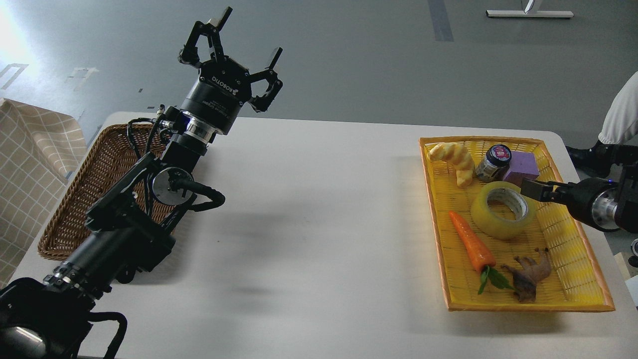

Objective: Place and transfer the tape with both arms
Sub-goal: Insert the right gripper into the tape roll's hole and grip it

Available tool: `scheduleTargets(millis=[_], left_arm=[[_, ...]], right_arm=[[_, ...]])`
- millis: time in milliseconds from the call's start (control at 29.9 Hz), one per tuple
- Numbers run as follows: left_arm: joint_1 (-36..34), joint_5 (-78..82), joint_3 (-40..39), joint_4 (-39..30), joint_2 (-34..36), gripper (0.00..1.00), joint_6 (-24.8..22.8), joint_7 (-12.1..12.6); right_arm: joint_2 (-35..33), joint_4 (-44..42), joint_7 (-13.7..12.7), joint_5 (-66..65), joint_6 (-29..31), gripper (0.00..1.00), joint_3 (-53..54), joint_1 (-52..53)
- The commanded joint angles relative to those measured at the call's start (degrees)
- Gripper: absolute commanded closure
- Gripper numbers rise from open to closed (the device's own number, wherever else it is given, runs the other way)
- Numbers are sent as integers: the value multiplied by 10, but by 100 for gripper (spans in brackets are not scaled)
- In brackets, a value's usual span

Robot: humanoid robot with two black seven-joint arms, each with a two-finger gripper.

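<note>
The tape (503, 210), a yellow translucent roll with a pale core, lies flat in the yellow tray (573, 279) at the right of the white table. My right gripper (531, 189) comes in low from the right edge, and its tip sits at the roll's upper right rim. Its fingers are seen dark and side-on, so I cannot tell them apart. My left gripper (238, 44) is raised high above the table's far left, open and empty, far from the tape.
The tray also holds a croissant (454, 160), a dark jar (493, 162), a purple block (521, 168), a carrot (471, 243) and a brown ginger root (531, 276). A wicker basket (94, 169) lies under my left arm. A person's leg (620, 117) is at the right.
</note>
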Motion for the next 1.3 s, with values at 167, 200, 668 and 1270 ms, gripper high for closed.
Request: scheduleTargets(millis=[167,200,668,1270], left_arm=[[1,0,0,0,0,2,0,0],[1,0,0,0,0,2,0,-1],[1,0,0,0,0,2,0,-1],[1,0,-1,0,1,2,0,-1]], right_arm=[[8,-1,0,-3,0,17,-15,-1],[8,-1,0,-3,0,17,-16,-1],[35,-34,0,-11,0,17,-32,-1],[43,-50,0,-11,0,41,-49,4]])
